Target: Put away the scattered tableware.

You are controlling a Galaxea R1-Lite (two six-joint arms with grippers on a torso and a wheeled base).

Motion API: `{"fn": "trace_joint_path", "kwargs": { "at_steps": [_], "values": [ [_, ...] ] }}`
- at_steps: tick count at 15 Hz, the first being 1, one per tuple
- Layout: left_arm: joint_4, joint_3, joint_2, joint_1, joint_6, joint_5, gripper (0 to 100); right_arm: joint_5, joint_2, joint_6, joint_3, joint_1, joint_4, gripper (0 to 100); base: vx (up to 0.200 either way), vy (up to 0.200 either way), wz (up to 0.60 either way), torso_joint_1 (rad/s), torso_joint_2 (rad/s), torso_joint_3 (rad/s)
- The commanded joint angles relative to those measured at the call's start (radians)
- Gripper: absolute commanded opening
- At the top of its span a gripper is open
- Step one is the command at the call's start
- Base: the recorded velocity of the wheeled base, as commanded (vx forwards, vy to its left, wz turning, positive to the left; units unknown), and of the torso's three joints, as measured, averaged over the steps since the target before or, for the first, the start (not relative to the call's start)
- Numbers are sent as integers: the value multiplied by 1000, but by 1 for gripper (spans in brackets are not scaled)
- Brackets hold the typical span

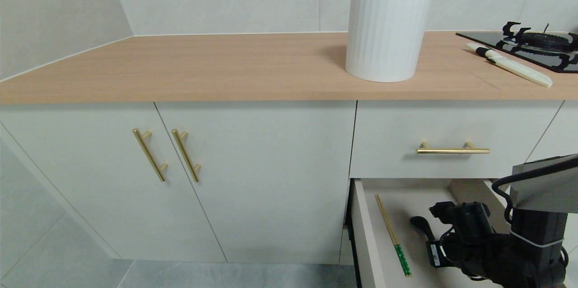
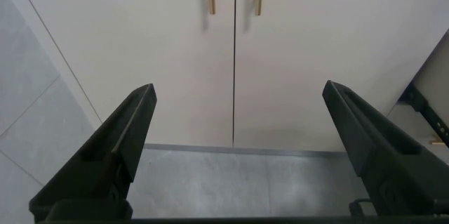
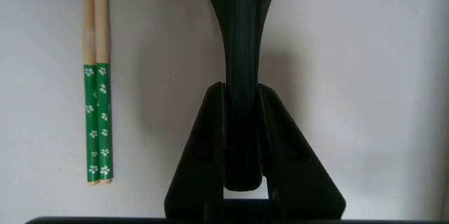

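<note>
Showing the stowing step: the right claw (image 3: pixel 242 94), closed on the handle of a black utensil (image 3: pixel 238 27), sits inside the open drawer (image 1: pixel 363 229), just right of the green-tipped chopsticks (image 1: pixel 393 236) lying there. The left claw (image 2: pixel 238 92) gapes wide and empty before the cabinet doors (image 2: pixel 231 48). The next move probably calls for releasing the utensil, then fetching the knife (image 1: pixel 512 64) from the surface (image 1: pixel 203 67), far right.

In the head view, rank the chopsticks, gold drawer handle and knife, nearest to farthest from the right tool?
1. Chopsticks, beside the right tool in the open drawer.
2. Gold drawer handle, on the closed drawer above.
3. Knife, on the countertop beside the stove.
</note>
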Motion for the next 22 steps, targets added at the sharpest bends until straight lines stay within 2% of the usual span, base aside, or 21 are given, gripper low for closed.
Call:
{"fn": "trace_joint_path", "kwargs": {
  "at_steps": [1,5,6,13,15,17,19,22],
  "values": [
    [0,0,0,0,-2,0,100,0,2,0,0,-2,0,0,0,0,0,0,0,0],
    [0,0,0,0,-2,0,100,-1,1,-2,0,-2,-1,0,0,0,0,0,0,0],
    [0,0,0,0,0,0,100,-1,1,0,2,-2,-1,100,0,0,0,0,0,0],
    [0,0,0,0,0,0,100,-24,-29,-2,23,-2,-41,100,0,0,0,0,0,0],
    [0,0,0,0,0,0,100,-47,-113,-6,75,-2,-86,100,0,0,0,0,0,0],
    [0,0,0,0,0,0,100,-52,-262,-9,114,-2,-72,100,0,0,0,0,0,0],
    [0,0,0,0,0,0,100,-50,-506,-9,135,-18,63,100,0,0,0,0,0,0],
    [0,0,0,0,0,0,100,-43,-842,-3,95,-17,474,100,0,0,0,0,0,0]
  ]
}}
